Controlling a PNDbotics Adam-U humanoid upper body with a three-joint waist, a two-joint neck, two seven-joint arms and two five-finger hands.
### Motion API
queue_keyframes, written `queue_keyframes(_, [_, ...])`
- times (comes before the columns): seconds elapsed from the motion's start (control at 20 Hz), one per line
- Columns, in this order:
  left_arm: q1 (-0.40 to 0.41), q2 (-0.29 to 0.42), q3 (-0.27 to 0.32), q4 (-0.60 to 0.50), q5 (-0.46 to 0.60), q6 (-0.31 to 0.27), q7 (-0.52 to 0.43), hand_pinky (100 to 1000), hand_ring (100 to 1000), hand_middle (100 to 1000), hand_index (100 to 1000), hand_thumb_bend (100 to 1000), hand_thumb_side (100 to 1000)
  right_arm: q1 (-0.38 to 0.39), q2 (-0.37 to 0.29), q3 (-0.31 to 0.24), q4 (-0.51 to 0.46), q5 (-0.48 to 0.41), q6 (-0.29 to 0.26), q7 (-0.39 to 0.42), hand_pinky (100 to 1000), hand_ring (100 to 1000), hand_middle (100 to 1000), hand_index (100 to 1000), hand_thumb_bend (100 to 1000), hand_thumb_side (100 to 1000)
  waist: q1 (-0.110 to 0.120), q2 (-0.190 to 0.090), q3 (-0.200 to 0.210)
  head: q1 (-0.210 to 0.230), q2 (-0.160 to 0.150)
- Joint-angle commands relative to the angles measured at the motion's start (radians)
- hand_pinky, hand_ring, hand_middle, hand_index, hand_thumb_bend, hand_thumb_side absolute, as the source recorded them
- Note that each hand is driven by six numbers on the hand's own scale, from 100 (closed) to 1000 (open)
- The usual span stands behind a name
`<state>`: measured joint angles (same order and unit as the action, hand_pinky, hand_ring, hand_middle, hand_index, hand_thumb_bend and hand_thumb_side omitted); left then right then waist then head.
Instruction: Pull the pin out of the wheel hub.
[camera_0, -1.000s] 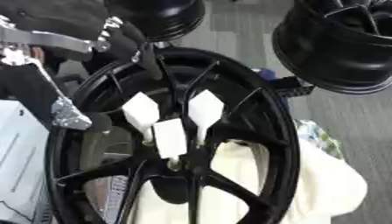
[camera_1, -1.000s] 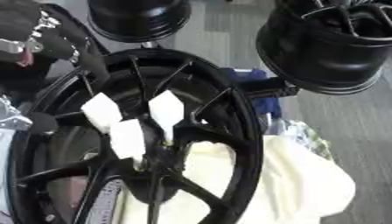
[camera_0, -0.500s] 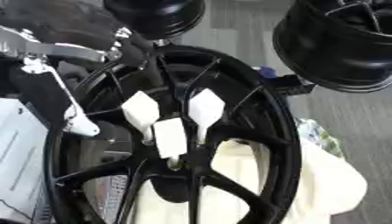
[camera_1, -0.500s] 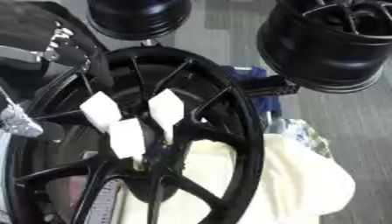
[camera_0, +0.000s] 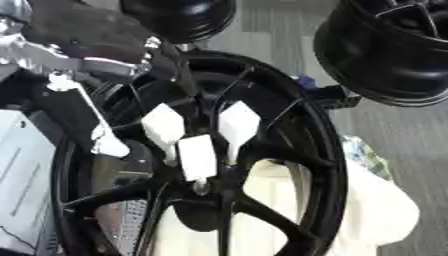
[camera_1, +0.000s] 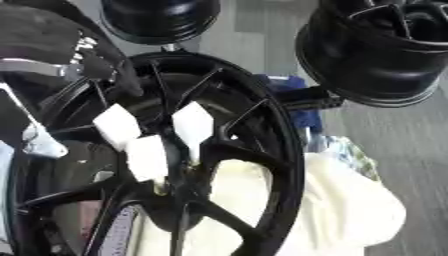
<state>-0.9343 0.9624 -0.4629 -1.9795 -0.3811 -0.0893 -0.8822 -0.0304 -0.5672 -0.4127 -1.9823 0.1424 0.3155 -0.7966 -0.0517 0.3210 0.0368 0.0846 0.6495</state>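
Observation:
A black spoked wheel hub (camera_0: 328, 150) stands tilted and fills the middle of both views. Three white pins with thick cube-like heads sit in its centre: a left pin (camera_0: 164, 125), a right pin (camera_0: 238, 122) and a lower middle pin (camera_0: 197, 157). My left hand (camera_0: 87, 35), black with silver parts, comes in from the upper left over the hub's rim. A pale straight finger (camera_0: 103, 142) reaches down from it and ends just left of the pins, apart from them. Nothing is held. My right hand shows in neither view.
Two more black wheels stand behind, one at the upper right (camera_0: 385, 50) and one at the top middle (camera_0: 179, 17). A cream cloth (camera_0: 376, 210) lies under the hub at the lower right. A grey box (camera_0: 22, 170) is at the left, and a blue object (camera_1: 302, 112) lies behind the rim.
My left hand has come down and to the right over the rim, and its pale finger now reaches closer to the pins. The pins stay in place.

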Motion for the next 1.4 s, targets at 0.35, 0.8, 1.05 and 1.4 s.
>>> queue_keyframes(0.35, [-0.01,-0.013,-0.002,0.06,-0.043,0.004,0.013,825,844,785,893,413,350,-0.007,-0.014,-0.012,-0.018,-0.012,0.1,-0.11,830,611,665,848,449,277,-0.005,-0.01,-0.005,0.005,-0.017])
queue_keyframes(0.8, [-0.006,-0.04,-0.014,0.124,-0.064,-0.01,0.017,822,830,762,885,361,332,-0.009,-0.004,-0.018,-0.018,-0.021,0.095,-0.11,831,609,663,849,446,278,-0.008,-0.003,-0.009,0.007,-0.02])
queue_keyframes(1.05, [0.0,-0.046,-0.019,0.14,-0.051,-0.018,0.002,821,827,756,884,363,342,-0.01,0.0,-0.021,-0.018,-0.024,0.092,-0.11,831,609,662,849,445,278,-0.01,-0.001,-0.009,0.007,-0.021])
queue_keyframes(1.4, [0.003,-0.055,-0.019,0.155,-0.02,-0.021,-0.002,821,805,712,847,312,301,-0.01,0.003,-0.024,-0.018,-0.023,0.091,-0.11,833,608,661,849,445,277,-0.011,-0.003,-0.01,0.007,-0.023])
